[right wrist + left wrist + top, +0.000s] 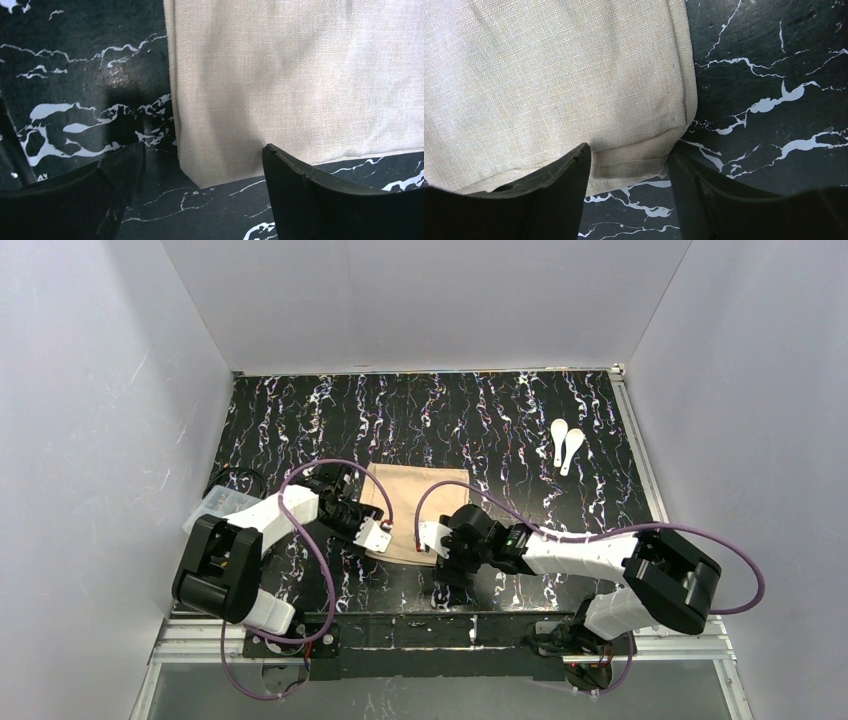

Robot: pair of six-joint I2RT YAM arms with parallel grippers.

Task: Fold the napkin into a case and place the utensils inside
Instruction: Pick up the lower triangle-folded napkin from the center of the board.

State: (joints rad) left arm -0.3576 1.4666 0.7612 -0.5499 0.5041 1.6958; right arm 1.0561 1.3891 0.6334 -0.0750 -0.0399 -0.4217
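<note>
The napkin [420,502] lies flat on the black marbled table [500,410] at the centre of the overhead view, folded to a beige rectangle. Both wrists cover its lower corners, but its lower edge shows between them. The left gripper [376,536] sits at the napkin's lower-left corner and the right gripper [430,540] at its lower-right.

In the left wrist view the napkin [549,75] fills the upper left. Its layered corner (a hem shows there) lies in the gap of the left gripper [629,152], whose fingers [549,200] are about half open and clamp nothing. The right wrist view is much alike: a napkin [300,75] corner lies between the parted fingers [320,200] of the right gripper [202,147], and contact with the cloth is hard to judge.

The utensils [567,445], two white spoons, lie side by side at upper right, well apart from the napkin. A clear box [215,505] at the left is mostly hidden behind the left arm.
</note>
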